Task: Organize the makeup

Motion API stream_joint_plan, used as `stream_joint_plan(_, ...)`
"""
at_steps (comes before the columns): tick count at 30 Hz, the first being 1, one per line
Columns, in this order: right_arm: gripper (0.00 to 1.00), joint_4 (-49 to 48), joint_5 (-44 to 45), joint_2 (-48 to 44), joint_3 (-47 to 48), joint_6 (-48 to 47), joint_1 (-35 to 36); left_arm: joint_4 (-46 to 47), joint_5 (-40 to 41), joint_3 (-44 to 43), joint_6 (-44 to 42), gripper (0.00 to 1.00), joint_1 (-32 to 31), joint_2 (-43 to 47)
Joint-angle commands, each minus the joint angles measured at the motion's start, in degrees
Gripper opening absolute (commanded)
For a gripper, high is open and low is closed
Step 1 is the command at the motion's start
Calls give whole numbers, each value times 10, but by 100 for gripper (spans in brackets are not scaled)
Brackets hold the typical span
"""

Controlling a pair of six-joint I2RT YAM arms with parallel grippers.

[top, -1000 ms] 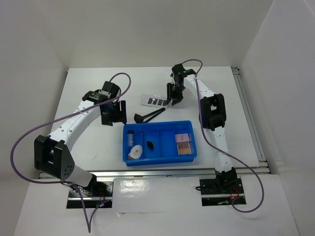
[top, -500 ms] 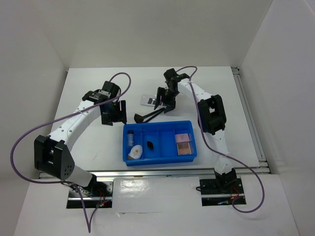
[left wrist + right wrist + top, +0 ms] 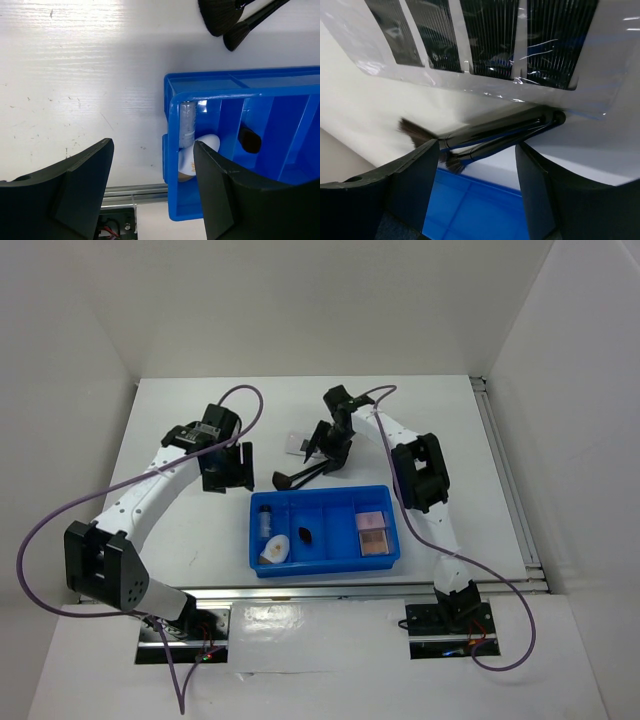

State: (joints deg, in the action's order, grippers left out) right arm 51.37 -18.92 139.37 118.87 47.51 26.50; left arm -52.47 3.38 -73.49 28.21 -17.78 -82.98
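Swinging left over the desk (image 3: pixel 170 430) since a second ago, the right tool (image 3: pixel 331 447) is now hanging with fingers spread, gripping nothing. Nearest, the blue tray (image 3: pixel 325 567) is holding the vial (image 3: pixel 265 519), the white oval piece (image 3: pixel 274 550) and two squares (image 3: pixel 372 535). Just beyond its left corner the left tool (image 3: pixel 225 468) is hovering spread and empty. Farther out, the black brushes (image 3: pixel 300 476) and clear palette (image 3: pixel 296 443) are lying loose under the right tool. Sorting seems well along; next it is likely needing to lower around a brush handle, pinch, and carry it to a free compartment

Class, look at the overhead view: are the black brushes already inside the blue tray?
No, the black brushes lie on the table just beyond the blue tray, outside its far wall.
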Motion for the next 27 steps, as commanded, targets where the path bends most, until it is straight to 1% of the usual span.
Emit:
stream_joint_plan(1,70,-26,44,5,8,36,5,5,8,4,-18,78,7,21)
stream_joint_plan(5,65,-41,76,5,1,57,5,11,8,9,-28,78,13,21)
stream_joint_plan(7,63,-46,95,5,8,57,5,11,2,9,-28,78,18,21)
stream_joint_plan(13,60,-46,129,16,32,51,0,16,2,9,-33,78,24,21)
stream_joint_plan(14,58,-46,143,16,32,51,0,16,2,9,-33,78,24,21)
stream_joint_plan(19,54,-48,157,21,32,34,-14,16,2,9,-33,78,24,26)
stream_joint_plan(20,52,-41,171,21,32,34,-15,16,2,9,-33,78,29,26)
stream_joint_plan(26,52,-54,177,-25,11,-21,-7,16,2,9,-33,78,29,26)
stream_joint_plan(27,49,-54,177,-30,11,-27,-1,16,2,9,-33,78,29,26)
